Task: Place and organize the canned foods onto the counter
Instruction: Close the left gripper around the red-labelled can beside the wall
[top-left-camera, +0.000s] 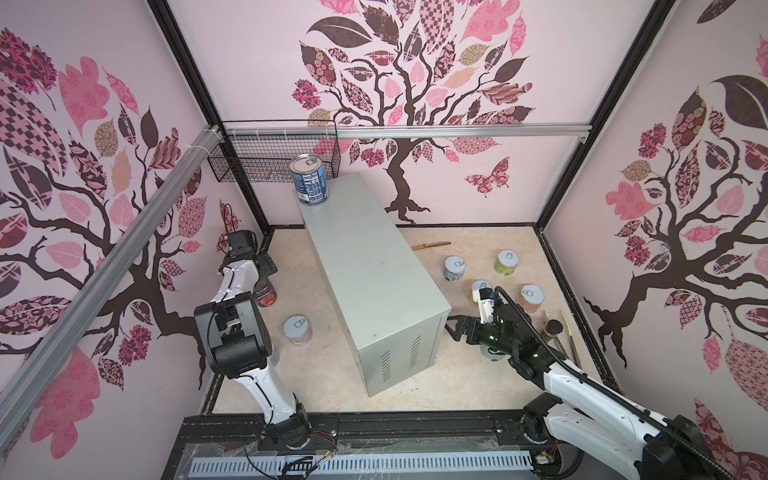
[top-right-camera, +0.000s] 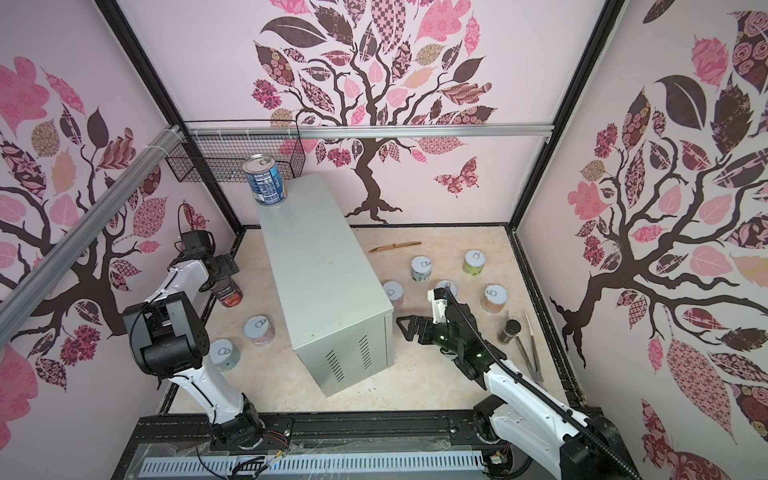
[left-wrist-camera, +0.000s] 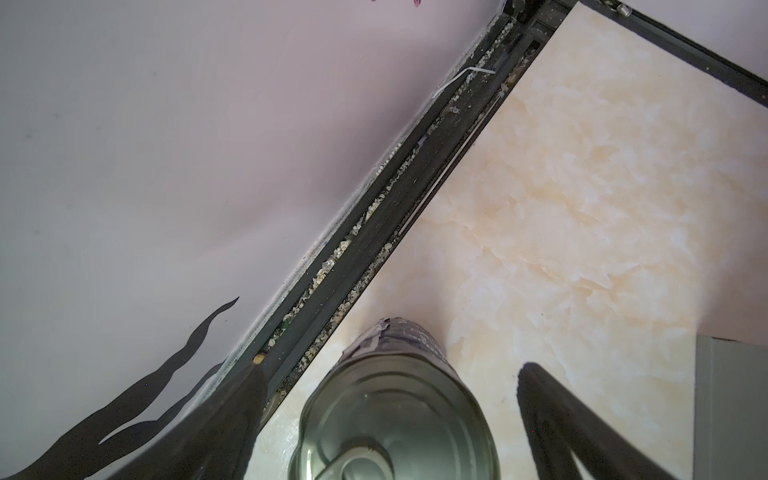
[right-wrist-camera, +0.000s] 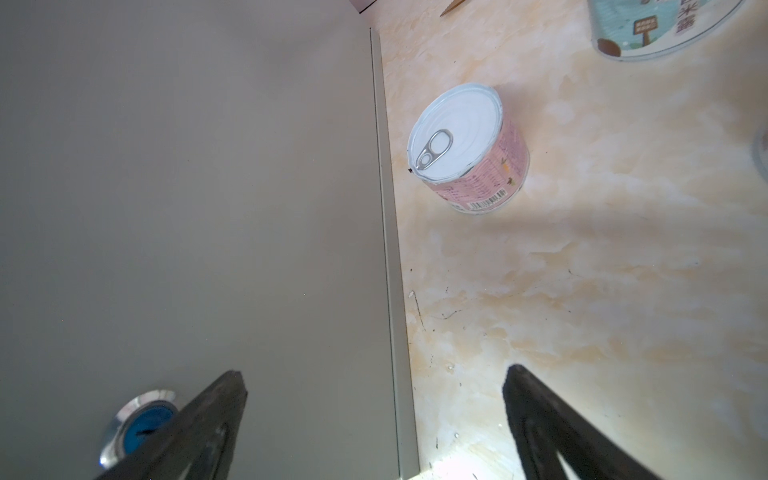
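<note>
The counter (top-left-camera: 374, 266) is a long grey metal box on the marbled floor. A tall blue can (top-left-camera: 309, 180) stands on its far end. My left gripper (left-wrist-camera: 390, 370) is open, its fingers either side of a tall dark can (left-wrist-camera: 399, 415) with a metallic lid, with gaps both sides. That red-labelled can (top-right-camera: 228, 296) stands by the left wall. My right gripper (top-left-camera: 455, 326) hangs open and empty at the counter's near right corner. Short white-lidded cans stand on the floor: two at the left (top-left-camera: 297, 330), several at the right (top-left-camera: 454, 269), and a pink one (right-wrist-camera: 467, 149) beside the counter.
A black wire basket (top-left-camera: 270, 158) hangs on the back rail behind the blue can. A wooden knife (top-left-camera: 430, 246) lies near the back wall. A dark jar (top-left-camera: 552, 328) and thin sticks (top-right-camera: 530, 357) lie by the right wall. The left wall stands close to my left gripper.
</note>
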